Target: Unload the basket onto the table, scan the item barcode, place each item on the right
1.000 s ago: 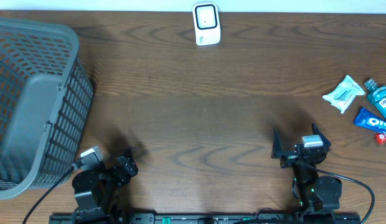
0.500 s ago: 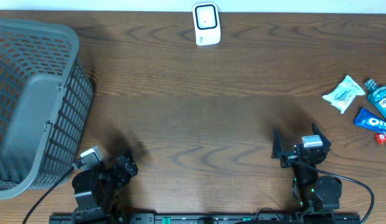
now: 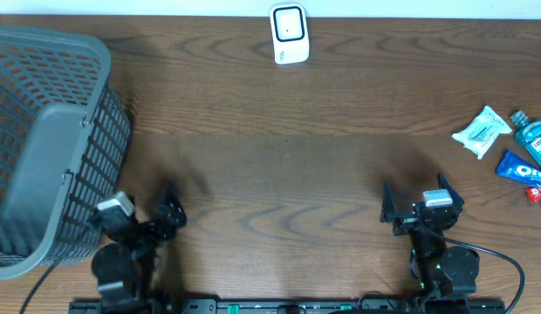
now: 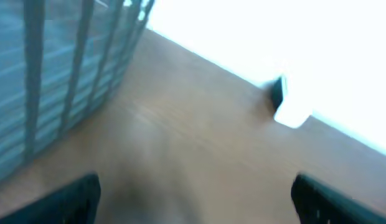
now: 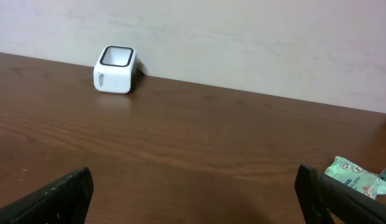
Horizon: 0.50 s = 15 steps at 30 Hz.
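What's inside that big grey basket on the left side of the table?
From overhead, the basket shows only its bare grey floor and slatted walls, no items. Its left part runs out of frame, so that strip cannot be checked.

Nothing is reading clearly in any view. At the right edge of the table (image 3: 340, 174), the blue bottle (image 3: 534, 138) is wearing a label with white print, the blue tube (image 3: 523, 167) is showing white lettering, and the pale green packet (image 3: 482, 132) is carrying dark print, all too small to make out. The white scanner (image 5: 115, 69) is bearing a tiny dark marking on its side, also illegible.
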Each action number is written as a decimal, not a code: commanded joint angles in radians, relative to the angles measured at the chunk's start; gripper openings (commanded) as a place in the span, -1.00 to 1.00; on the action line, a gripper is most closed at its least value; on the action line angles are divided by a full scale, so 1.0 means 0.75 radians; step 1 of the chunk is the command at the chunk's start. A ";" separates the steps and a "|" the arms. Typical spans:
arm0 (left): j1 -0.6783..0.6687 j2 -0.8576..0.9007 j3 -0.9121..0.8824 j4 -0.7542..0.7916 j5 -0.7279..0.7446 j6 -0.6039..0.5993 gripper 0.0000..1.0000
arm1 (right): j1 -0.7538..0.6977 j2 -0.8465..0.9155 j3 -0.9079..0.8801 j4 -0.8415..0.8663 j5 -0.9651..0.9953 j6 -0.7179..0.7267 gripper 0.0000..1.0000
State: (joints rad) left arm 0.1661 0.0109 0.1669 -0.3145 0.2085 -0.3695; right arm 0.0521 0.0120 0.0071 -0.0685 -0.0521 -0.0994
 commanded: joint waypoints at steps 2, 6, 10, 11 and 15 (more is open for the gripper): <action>-0.008 -0.007 -0.014 0.244 0.025 0.037 0.96 | 0.010 -0.009 -0.002 -0.005 0.013 -0.019 0.99; -0.028 -0.007 -0.074 0.388 0.020 0.064 0.96 | 0.010 -0.009 -0.002 -0.005 0.012 -0.019 0.98; -0.101 -0.007 -0.119 0.410 0.004 0.154 0.96 | 0.010 -0.009 -0.002 -0.005 0.012 -0.019 0.99; -0.126 -0.007 -0.131 0.410 -0.021 0.182 0.96 | 0.010 -0.009 -0.002 -0.005 0.013 -0.019 0.99; -0.192 -0.009 -0.178 0.406 -0.092 0.232 0.96 | 0.010 -0.009 -0.002 -0.005 0.012 -0.019 0.99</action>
State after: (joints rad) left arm 0.0490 0.0105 0.0551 -0.0181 0.1875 -0.2611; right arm 0.0521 0.0120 0.0071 -0.0681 -0.0517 -0.0994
